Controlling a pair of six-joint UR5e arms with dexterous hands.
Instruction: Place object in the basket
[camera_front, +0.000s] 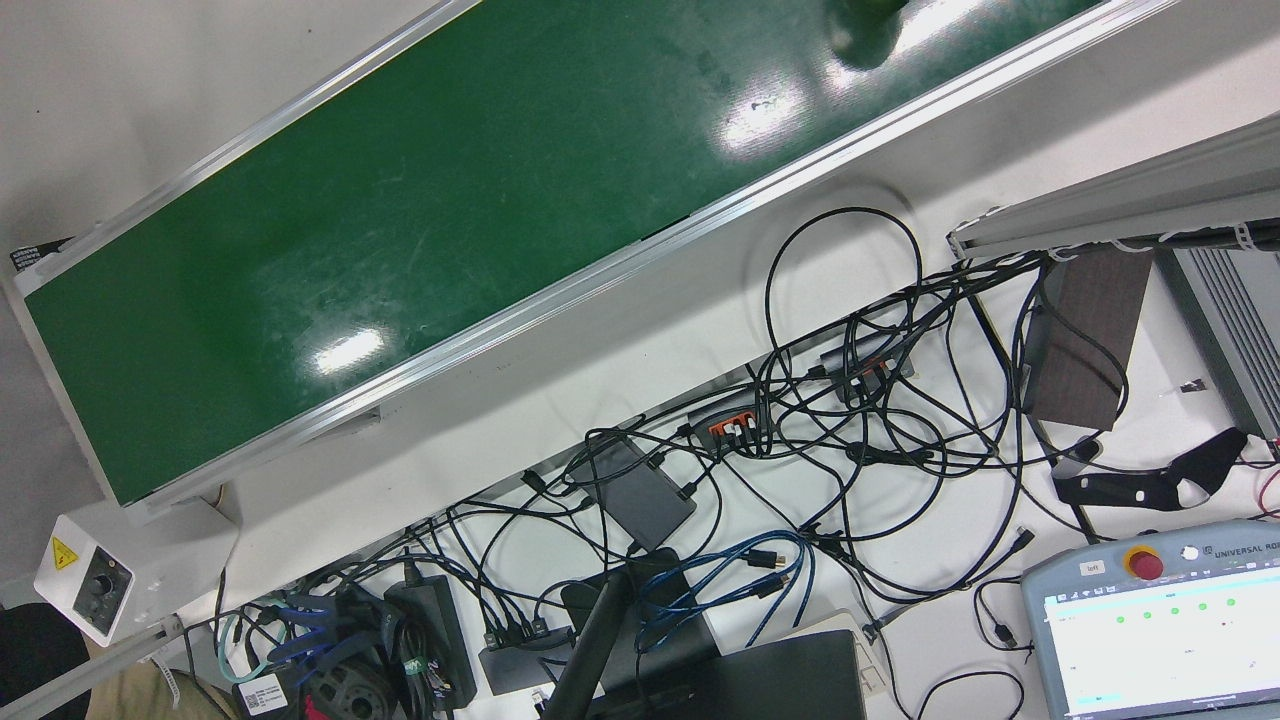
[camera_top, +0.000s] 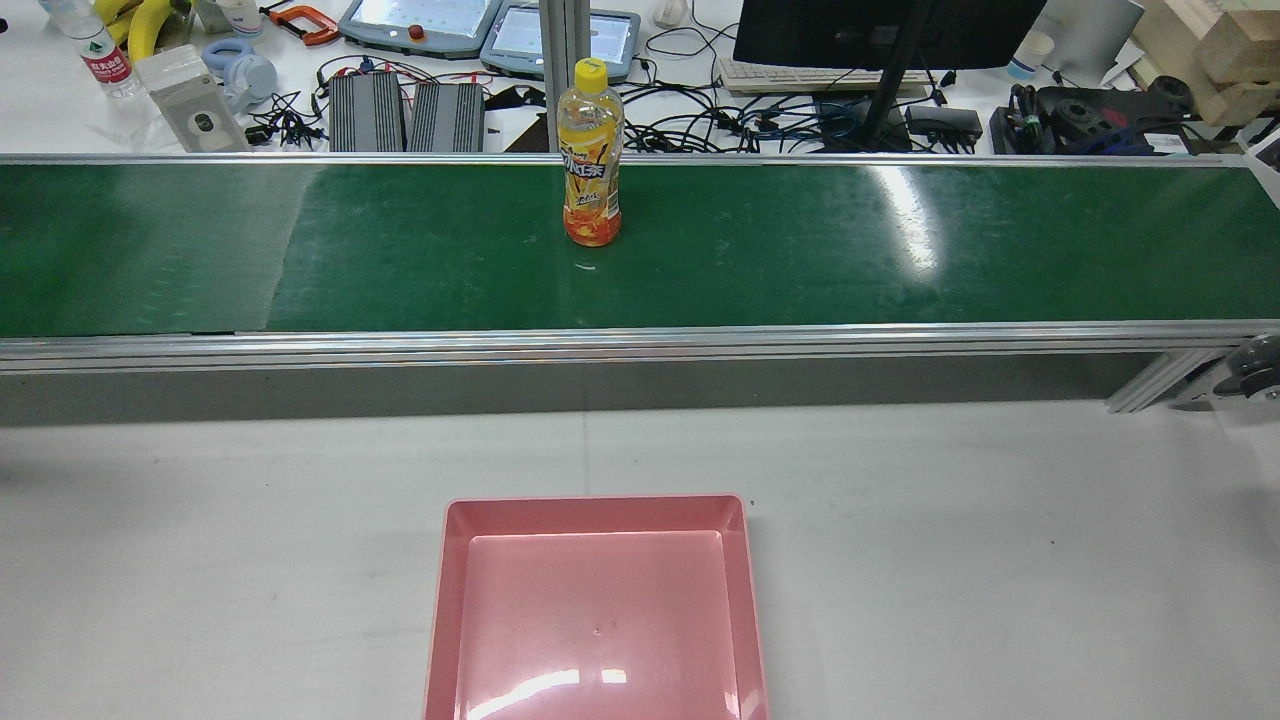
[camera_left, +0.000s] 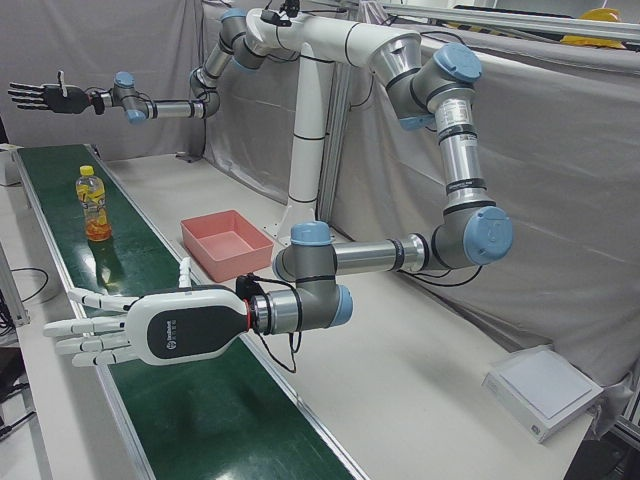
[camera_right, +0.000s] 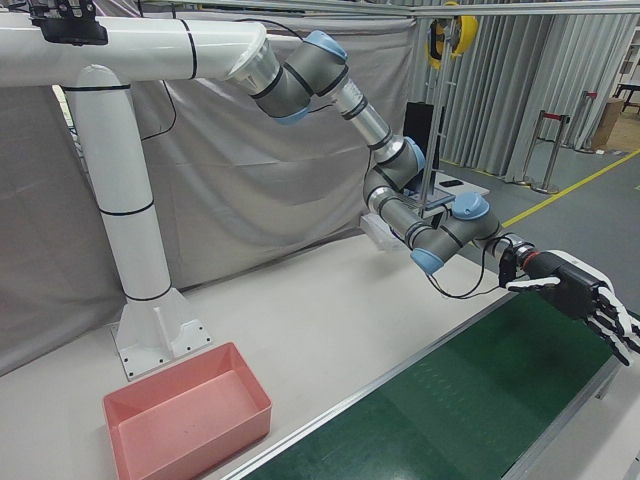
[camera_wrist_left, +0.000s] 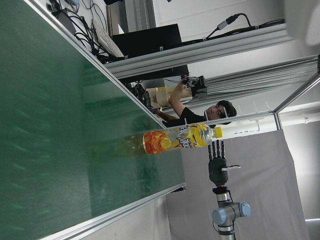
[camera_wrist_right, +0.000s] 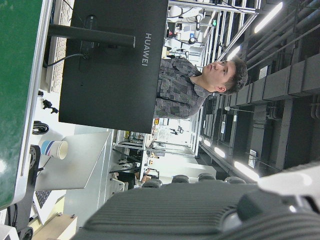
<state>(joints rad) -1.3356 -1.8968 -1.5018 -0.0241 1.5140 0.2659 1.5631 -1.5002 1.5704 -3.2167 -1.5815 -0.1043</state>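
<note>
Bottle (camera_top: 591, 152): stood upright at top centre on the belt (camera_top: 900, 250)
Basket (camera_top: 597, 610): empty, bottom centre
Left hand (camera_left: 115, 327): spread, nothing held
Right hand (camera_right: 585, 298): spread, nothing held

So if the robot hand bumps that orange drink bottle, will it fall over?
Probably, yes. The bottle is tall and slim and stands upright on the belt, so a knock near the cap would likely tip it. Its round body would then probably roll. It looks partly empty, so fairly light, and the smooth plastic may be slippery.
</note>
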